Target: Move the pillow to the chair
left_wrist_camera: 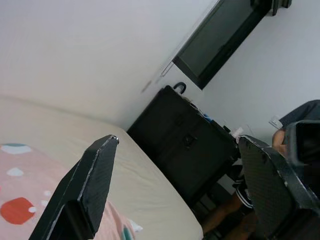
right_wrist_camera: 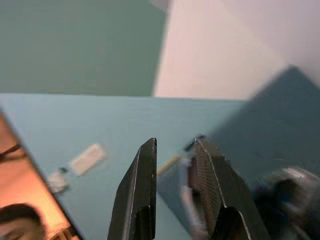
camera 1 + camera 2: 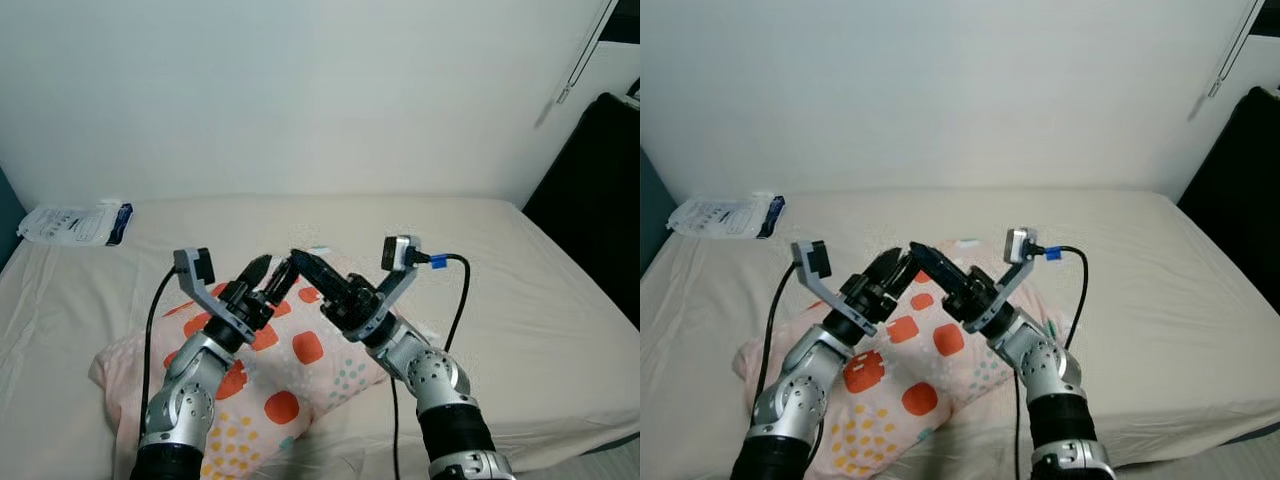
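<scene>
Pillow (image 3: 270, 395): pink, spotted, lying on the bed (image 3: 520, 290) near its front edge. Left hand (image 3: 268, 277) and right hand (image 3: 303, 265): raised above the pillow, tips nearly meeting, both released, grasping nothing. Packet (image 3: 75, 223): at the bed's far left corner.

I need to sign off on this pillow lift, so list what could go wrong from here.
1. Both grippers, left and right, are raised above the pillow with their tips nearly crossing; closing in further could make them collide.
2. Neither holds the pillow yet; it is soft and wide, so a pinch by slim fingers may slip or drag it.
3. The right arm's cable hangs loose and could snag.
</scene>
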{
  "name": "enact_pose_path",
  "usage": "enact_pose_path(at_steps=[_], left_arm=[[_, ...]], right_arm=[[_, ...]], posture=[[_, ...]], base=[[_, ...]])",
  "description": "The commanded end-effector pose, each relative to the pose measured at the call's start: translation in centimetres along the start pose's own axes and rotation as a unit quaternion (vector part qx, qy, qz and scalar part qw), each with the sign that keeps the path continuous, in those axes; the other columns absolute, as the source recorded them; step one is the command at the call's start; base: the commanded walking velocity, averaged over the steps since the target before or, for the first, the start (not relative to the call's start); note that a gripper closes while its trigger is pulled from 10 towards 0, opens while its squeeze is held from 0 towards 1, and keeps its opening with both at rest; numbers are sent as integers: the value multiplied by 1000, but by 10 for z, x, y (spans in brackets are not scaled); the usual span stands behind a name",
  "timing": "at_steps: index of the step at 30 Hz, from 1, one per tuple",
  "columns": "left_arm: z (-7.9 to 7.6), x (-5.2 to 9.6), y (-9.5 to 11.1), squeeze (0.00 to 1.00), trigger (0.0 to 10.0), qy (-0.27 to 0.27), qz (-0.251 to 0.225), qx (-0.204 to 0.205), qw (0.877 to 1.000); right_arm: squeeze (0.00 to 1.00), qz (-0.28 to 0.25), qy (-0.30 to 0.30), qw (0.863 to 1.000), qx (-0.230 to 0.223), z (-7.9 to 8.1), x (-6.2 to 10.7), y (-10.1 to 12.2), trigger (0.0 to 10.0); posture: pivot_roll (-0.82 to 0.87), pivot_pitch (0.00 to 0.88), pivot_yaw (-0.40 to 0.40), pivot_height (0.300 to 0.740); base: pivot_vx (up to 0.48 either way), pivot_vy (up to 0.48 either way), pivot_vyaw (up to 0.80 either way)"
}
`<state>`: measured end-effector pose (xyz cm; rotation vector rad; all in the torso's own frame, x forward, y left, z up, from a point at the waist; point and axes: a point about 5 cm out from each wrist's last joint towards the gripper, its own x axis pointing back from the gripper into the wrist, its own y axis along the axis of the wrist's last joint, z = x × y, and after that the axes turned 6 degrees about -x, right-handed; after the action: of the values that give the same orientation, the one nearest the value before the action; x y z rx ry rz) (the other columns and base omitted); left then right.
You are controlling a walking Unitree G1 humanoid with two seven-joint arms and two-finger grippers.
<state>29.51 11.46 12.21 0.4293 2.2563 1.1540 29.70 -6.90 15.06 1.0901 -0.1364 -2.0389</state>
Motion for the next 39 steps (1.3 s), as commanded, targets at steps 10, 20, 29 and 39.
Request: enact_pose_path(at_steps=[10, 20, 29, 39], left_arm=[[-5, -3, -1, 0, 10000, -16, 6, 4, 1000], [1, -1, -6, 0, 10000, 7, 23, -14, 1000], [56, 16, -12, 0, 10000, 218, 123, -132, 959], [85, 55, -25, 0, 10000, 335, 217, -220, 890]], right_arm=[[0, 21, -73, 997, 23, -15, 7, -8, 10000], [0, 6, -38, 999, 26, -4, 4, 0, 10000], [0, -20, -68, 988, 136, -5, 5, 17, 10000], [0, 84, -356, 923, 120, -53, 39, 4, 10000]], posture=[[79, 0, -78, 740], [77, 0, -78, 740], [93, 0, -85, 740], [83, 0, -85, 740]], base=[[0, 0, 0], [0, 0, 0], [0, 0, 0], [0, 0, 0]])
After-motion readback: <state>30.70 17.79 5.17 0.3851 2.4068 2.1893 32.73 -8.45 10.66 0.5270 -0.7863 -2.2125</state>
